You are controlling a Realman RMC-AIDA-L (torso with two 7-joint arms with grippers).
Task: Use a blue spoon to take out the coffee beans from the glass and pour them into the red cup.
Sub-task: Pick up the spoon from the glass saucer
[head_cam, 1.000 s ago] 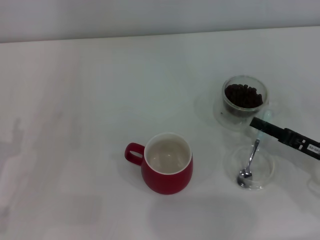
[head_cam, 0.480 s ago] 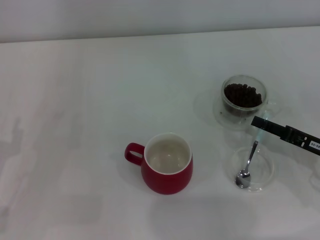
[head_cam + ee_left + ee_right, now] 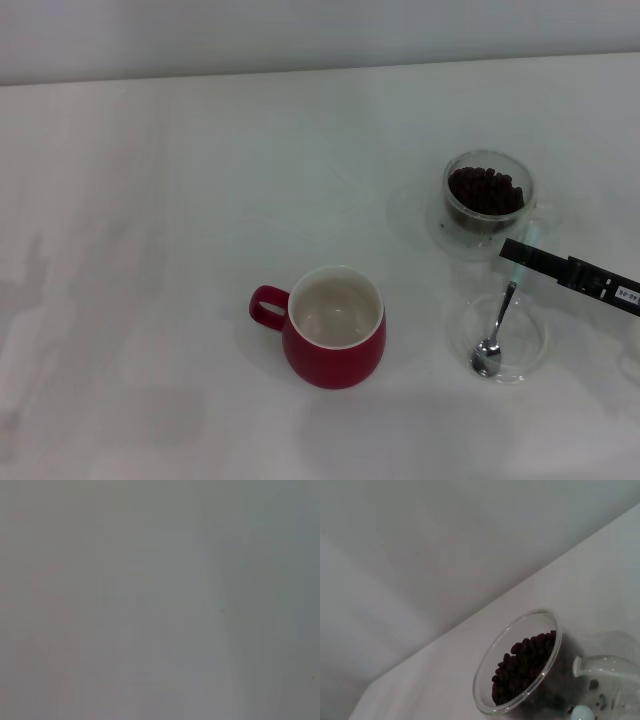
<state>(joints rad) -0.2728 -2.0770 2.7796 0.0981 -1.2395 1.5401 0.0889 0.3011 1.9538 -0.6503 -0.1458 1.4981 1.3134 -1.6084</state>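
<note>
The red cup (image 3: 335, 330) stands upright with its white inside showing no beans, handle to the left. The glass (image 3: 488, 226) on its clear saucer stands at the right and holds a dark heap of coffee beans (image 3: 486, 190). In the right wrist view the glass (image 3: 487, 677) and its beans (image 3: 527, 665) are close. The blue spoon (image 3: 498, 322) lies with its bowl in a flat clear dish (image 3: 541, 345); its pale-blue handle end (image 3: 582, 713) points toward the glass. My right gripper (image 3: 510, 250) reaches in from the right and lies across the spoon's handle. The left gripper is out of view.
The white table (image 3: 150, 250) stretches left of the cup to a pale wall at the back. The flat dish sits just in front of the glass and saucer, close to the table's right side. The left wrist view shows only a blank grey surface.
The right gripper has closed slightly over the spoon's handle. The spoon's bowl, the cup and the glass stay where they were.
</note>
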